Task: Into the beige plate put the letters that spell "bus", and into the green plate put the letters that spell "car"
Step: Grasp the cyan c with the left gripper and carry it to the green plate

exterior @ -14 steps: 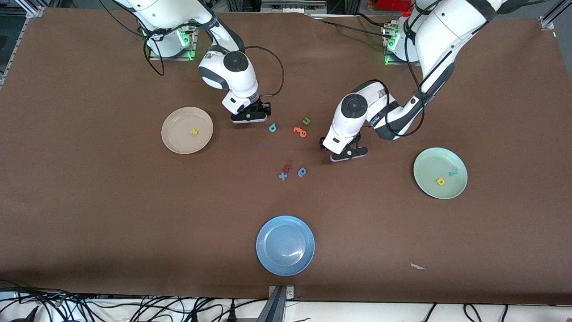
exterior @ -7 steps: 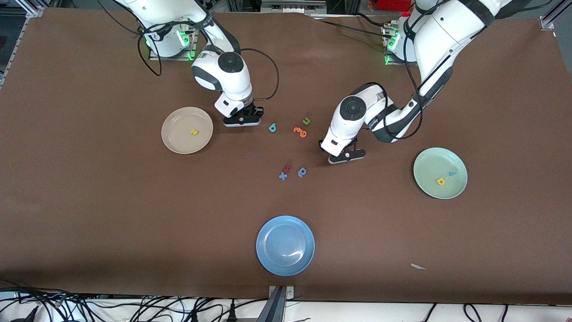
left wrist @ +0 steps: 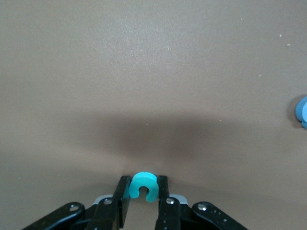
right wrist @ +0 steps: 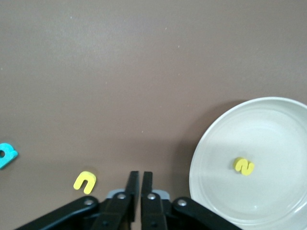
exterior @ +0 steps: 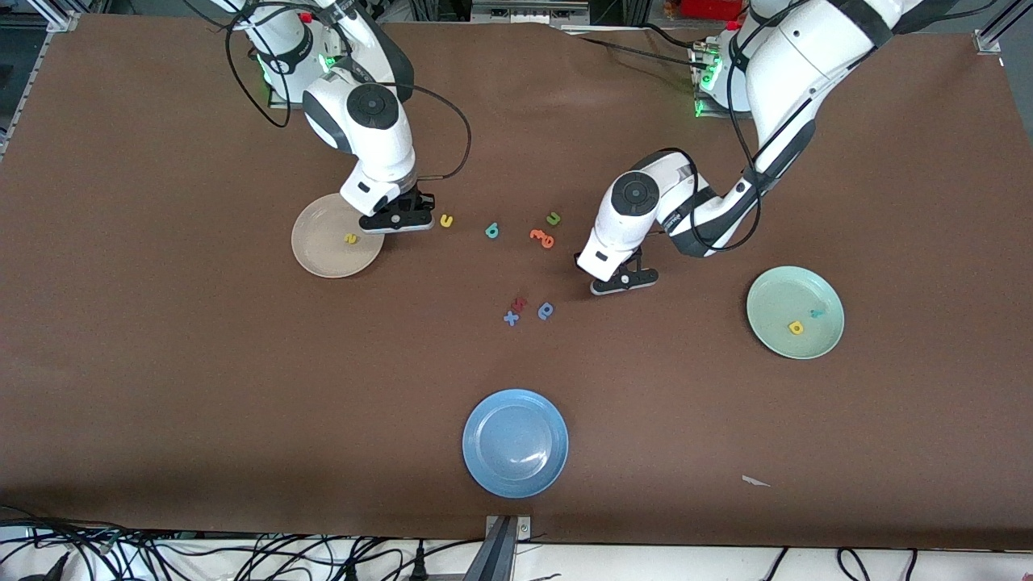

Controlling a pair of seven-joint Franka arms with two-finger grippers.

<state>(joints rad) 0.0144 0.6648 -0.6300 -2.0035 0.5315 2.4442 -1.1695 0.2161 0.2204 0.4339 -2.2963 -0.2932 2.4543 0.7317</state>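
A wide brown tabletop [exterior: 202,387] fills nearly the whole front view, matte and evenly lit, with soft shadows. Silver metal rails [exterior: 48,16] frame its corners. Along the edge nearest the camera runs a white strip with a tangle of black cables [exterior: 266,557] — and a grey metal bracket [exterior: 504,541] at its middle.

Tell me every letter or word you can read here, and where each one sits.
"2": yellow number, in the beige plate.
"u": yellow letter, on the table beside that plate.
"u": green letter, on the table.
"x": blue letter, on the table.
"c": teal letter, in the left gripper.
Other letters too small to read; no words.
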